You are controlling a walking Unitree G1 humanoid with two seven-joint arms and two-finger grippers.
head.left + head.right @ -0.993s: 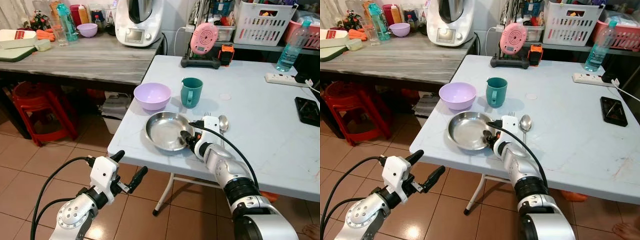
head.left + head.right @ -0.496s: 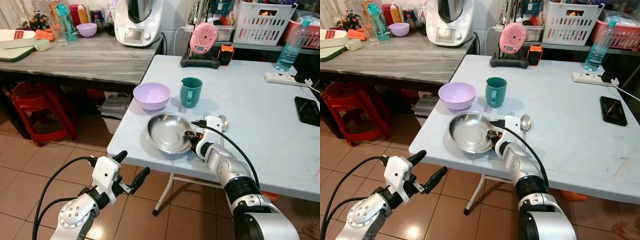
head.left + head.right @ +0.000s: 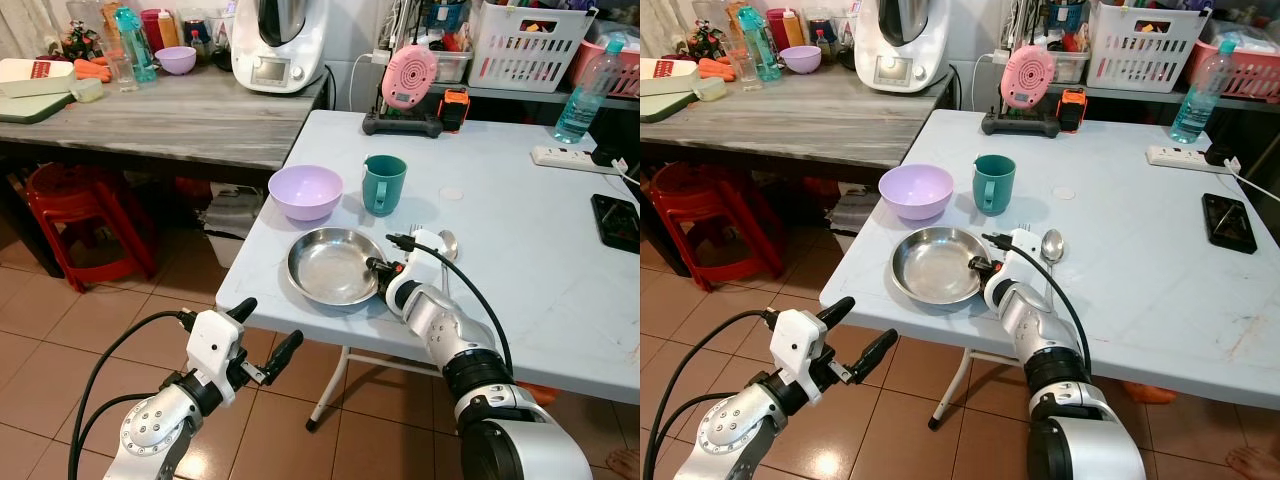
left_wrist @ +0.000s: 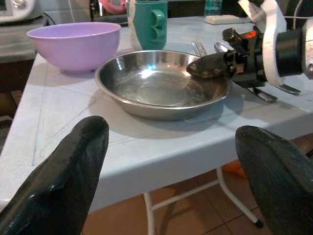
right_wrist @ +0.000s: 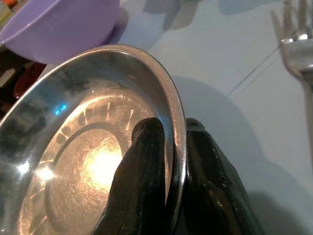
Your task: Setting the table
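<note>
The pale blue folding table (image 3: 520, 240) fills the frame's centre and right. Near its lower-left edge sits the round stainless-steel plate (image 3: 330, 268); the right gripper (image 3: 378, 268) pinches its right rim, one finger inside, one outside. Above it stand the lilac plastic bowl (image 3: 305, 190) and teal mug (image 3: 383, 183); the fork (image 3: 1024, 231) and spoon (image 3: 1051, 245) lie right of the plate. The setting looks nearly complete; the plate probably still needs final placing and release. The left gripper (image 3: 262, 335) hangs spread open at lower left.
</note>
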